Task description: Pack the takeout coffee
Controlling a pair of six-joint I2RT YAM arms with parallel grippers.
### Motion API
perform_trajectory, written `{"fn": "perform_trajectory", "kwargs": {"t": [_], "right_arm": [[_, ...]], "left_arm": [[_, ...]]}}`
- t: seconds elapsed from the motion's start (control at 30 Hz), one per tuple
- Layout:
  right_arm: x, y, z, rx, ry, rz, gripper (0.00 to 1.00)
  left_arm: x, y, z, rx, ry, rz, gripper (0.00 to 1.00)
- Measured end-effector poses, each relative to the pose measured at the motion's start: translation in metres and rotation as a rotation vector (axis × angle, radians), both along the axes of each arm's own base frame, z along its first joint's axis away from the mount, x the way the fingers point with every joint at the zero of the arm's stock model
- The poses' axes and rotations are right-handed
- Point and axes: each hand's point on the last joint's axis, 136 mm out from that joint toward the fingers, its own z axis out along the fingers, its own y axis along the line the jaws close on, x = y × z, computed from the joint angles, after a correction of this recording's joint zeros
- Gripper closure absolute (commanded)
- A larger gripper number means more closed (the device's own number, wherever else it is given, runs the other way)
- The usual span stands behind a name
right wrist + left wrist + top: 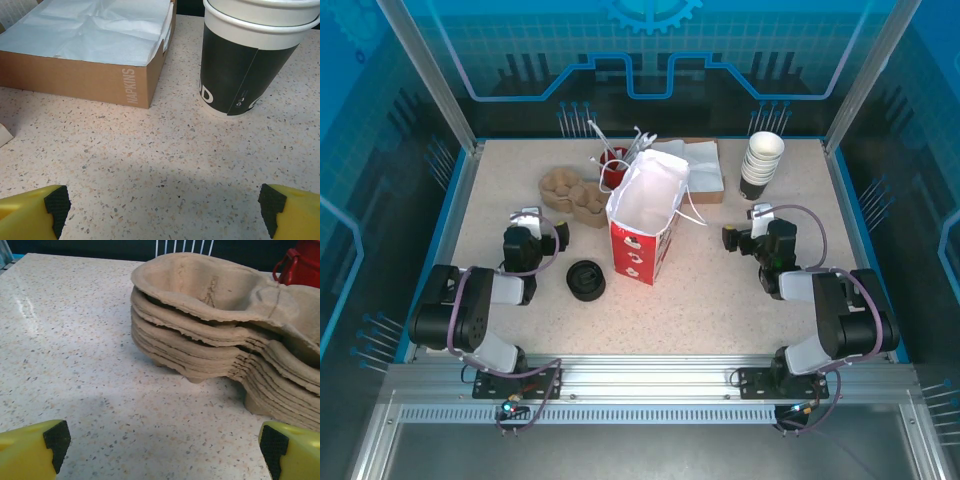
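Both gape empty, my left claw and right claw. The paper bag stands open near the takeout coffee, ready for loading.

Rough, matt, probably paper-pulp trays

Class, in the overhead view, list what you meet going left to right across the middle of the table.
In order: left hand → black cup lids → red-and-white bag → right hand.
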Motion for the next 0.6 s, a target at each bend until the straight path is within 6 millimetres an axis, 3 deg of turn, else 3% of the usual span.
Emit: {"fn": "perform_trajectory", "kwargs": {"t": [0.6], "right_arm": [[0.0000, 0.0000, 0.0000, 0.000, 0.000, 0.000, 0.00]], "left_arm": [[0.0014, -0.0044, 0.0012, -0.008, -0.002, -0.024, 0.01]]}}
